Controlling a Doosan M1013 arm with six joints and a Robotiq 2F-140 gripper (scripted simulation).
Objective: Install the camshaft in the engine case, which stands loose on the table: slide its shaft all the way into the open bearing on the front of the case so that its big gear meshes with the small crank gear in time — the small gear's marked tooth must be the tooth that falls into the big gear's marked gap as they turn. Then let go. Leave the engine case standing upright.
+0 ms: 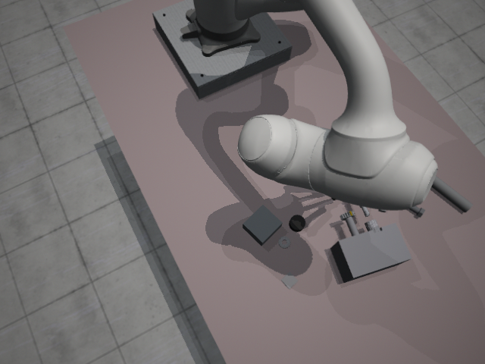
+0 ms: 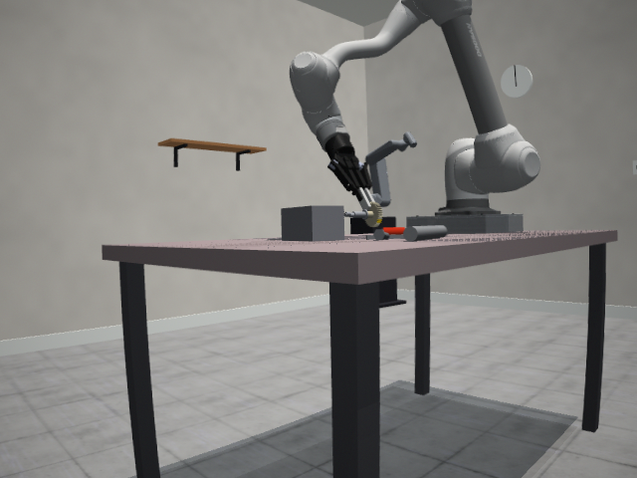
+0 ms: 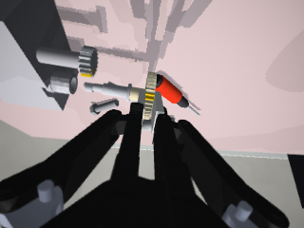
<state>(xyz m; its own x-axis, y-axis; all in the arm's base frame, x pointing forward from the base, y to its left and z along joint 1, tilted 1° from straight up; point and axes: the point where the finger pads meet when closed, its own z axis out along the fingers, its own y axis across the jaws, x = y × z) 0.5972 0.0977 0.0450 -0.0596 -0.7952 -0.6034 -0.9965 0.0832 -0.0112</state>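
Grasping camshaft [image 3: 124,91] by its big gear [image 3: 150,95] in pincer [image 3: 147,114]; lining shaft with open bearing [image 3: 65,84], yellow marks matching.

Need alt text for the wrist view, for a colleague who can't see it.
The black two-finger gripper pinches the cream big gear of the grey camshaft, whose tip points left toward the open bearing on the grey engine case, not yet inserted.
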